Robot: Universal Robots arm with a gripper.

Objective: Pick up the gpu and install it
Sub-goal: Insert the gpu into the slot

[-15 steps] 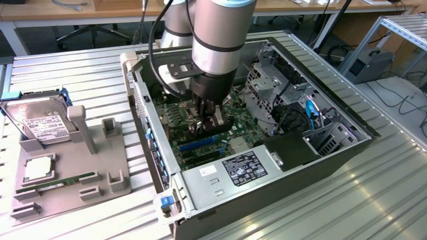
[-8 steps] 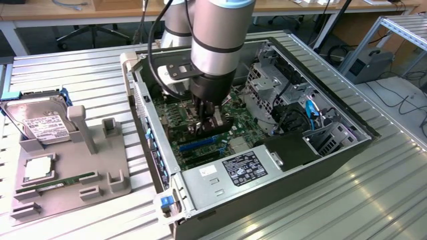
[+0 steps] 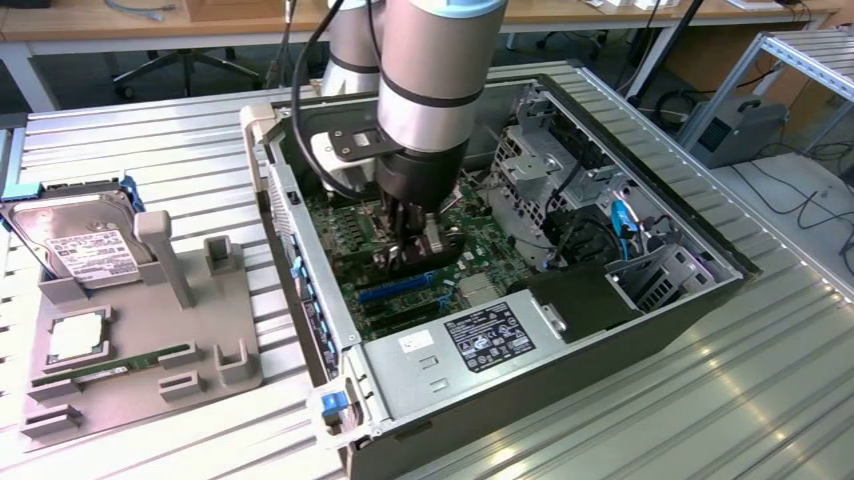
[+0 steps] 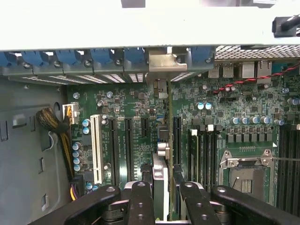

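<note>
The arm reaches down into the open computer case (image 3: 694, 290), which lies on its side on the ribbed metal bench (image 3: 160, 160). Its pincer (image 3: 411, 252) is low over the green motherboard (image 3: 487, 245), and between the two fingers stands the gpu (image 4: 161, 187), held on edge; the fingers are closed partway onto the card, one on each face. In the wrist view the black fingers (image 4: 140, 201) sit on either side of the thin card, whose silver bracket (image 4: 161, 65) meets the row of blue slot clips (image 4: 70, 57) along the case's back wall. The card runs in line with the long black expansion slots (image 4: 127, 145), beside the white slot (image 4: 97, 147), and its lower edge is down at the board; whether it is fully seated I cannot tell. On the far side of the card from the white slot lies the processor socket (image 4: 246, 173) with its metal frame. In the exterior view, a grey holder (image 3: 147, 330) sits on the bench toward the exterior view's left, well apart from the case, carrying a hard drive (image 3: 80, 250), a processor chip (image 3: 78, 338) and a narrow green memory stick (image 3: 114, 366). A power supply (image 3: 487, 340) with a black label fills the near corner of the case.
</note>
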